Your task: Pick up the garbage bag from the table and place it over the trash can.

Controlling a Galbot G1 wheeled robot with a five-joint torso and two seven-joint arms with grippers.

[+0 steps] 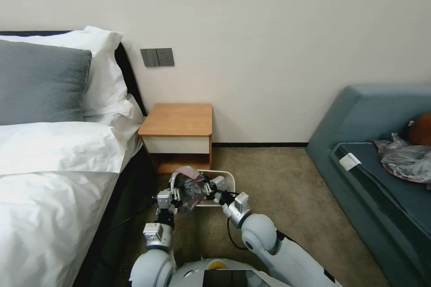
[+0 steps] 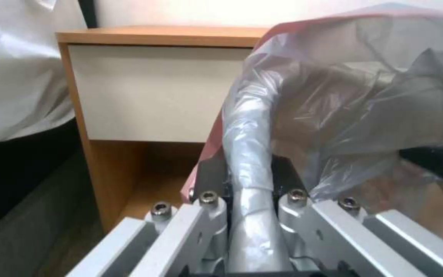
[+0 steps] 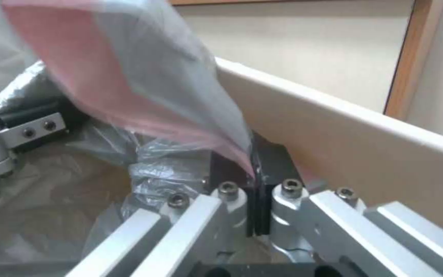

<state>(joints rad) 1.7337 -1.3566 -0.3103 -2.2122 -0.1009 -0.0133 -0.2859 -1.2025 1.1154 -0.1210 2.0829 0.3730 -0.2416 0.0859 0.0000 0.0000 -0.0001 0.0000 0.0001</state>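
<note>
Both claws, left [image 2: 250,181] and right [image 3: 257,184], clenched on garbage bag [image 1: 191,188] above trash can [image 1: 226,179].

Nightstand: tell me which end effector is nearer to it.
Right. The left end effector holds the garbage bag just in front of the nightstand, below its open shelf. The right end effector grips the bag's other side over the trash can, slightly closer in.

A bed [image 1: 49,179] with white sheets stands at the left, carrying a grey pillow [image 1: 40,83] and a white pillow [image 1: 105,69]. A grey switch plate [image 1: 157,57] sits on the wall. At the right, a blue-grey sofa [image 1: 359,143] holds crumpled plastic [image 1: 406,161]. Beige carpet [image 1: 278,179] covers the floor.
</note>
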